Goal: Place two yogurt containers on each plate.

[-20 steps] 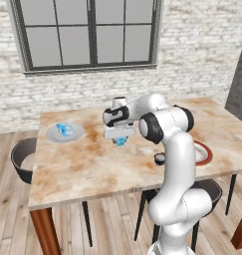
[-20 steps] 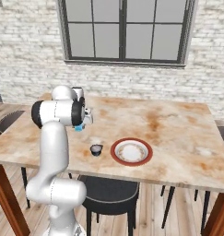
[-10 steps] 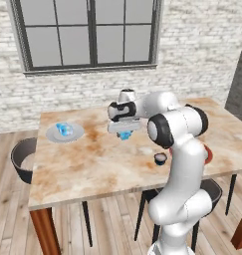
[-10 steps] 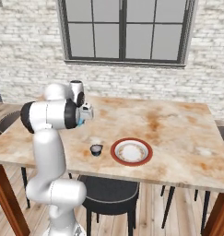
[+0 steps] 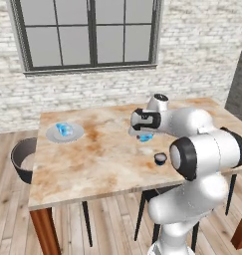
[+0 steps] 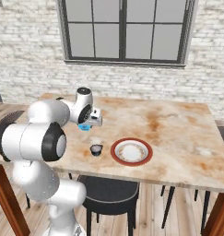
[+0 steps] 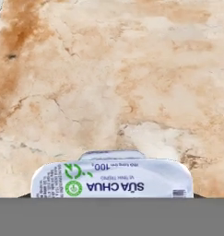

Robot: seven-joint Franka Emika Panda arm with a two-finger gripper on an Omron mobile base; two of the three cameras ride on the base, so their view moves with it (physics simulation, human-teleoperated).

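My gripper (image 5: 144, 133) is shut on a light-blue yogurt container (image 5: 145, 137) and holds it just above the table's middle. From the right base, the gripper (image 6: 89, 123) and the yogurt container (image 6: 84, 127) hang left of the white plate with the reddish-brown rim (image 6: 114, 152), which is bare. In the hand view the container's pale printed lid (image 7: 113, 182) sits between the hidden fingertips. The grey-white plate (image 5: 51, 135) at the table's far left carries light-blue yogurt containers (image 5: 64, 129).
A small dark cup with a pale top (image 5: 160, 158) (image 6: 96, 149) stands on the marbled table (image 5: 92, 164) between the gripper and the rimmed plate. A dark chair (image 5: 23, 159) is at the left end, another (image 6: 109, 198) under the near edge.
The gripper carried the yogurt container toward the rimmed plate's side. The arm's elbow swung along with it.
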